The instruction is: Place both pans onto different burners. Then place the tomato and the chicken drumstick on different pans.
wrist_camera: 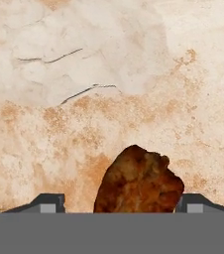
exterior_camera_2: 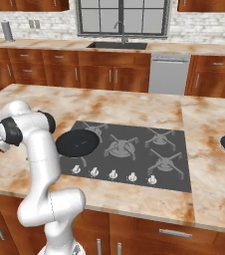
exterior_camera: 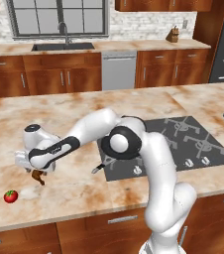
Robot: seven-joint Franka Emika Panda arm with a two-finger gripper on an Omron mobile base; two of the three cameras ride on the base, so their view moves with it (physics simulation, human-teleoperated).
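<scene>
While the gripper (wrist_camera: 115,203) straddles the chicken drumstick (wrist_camera: 138,181) at bottom centre of the hand view, its fingers stand apart either side (contact unclear); tomato (exterior_camera: 11,196) lower left on counter (exterior_camera: 84,193).

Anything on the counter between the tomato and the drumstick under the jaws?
No. In the left base view, only bare marble counter lies between the tomato and the drumstick.

The desk (exterior_camera: 134,106) looks like polished mottled marble, the drumstick (wrist_camera: 139,181) rough and crusty brown, the tomato (exterior_camera: 11,196) glossy, the pan (exterior_camera_2: 77,142) matt black.
</scene>
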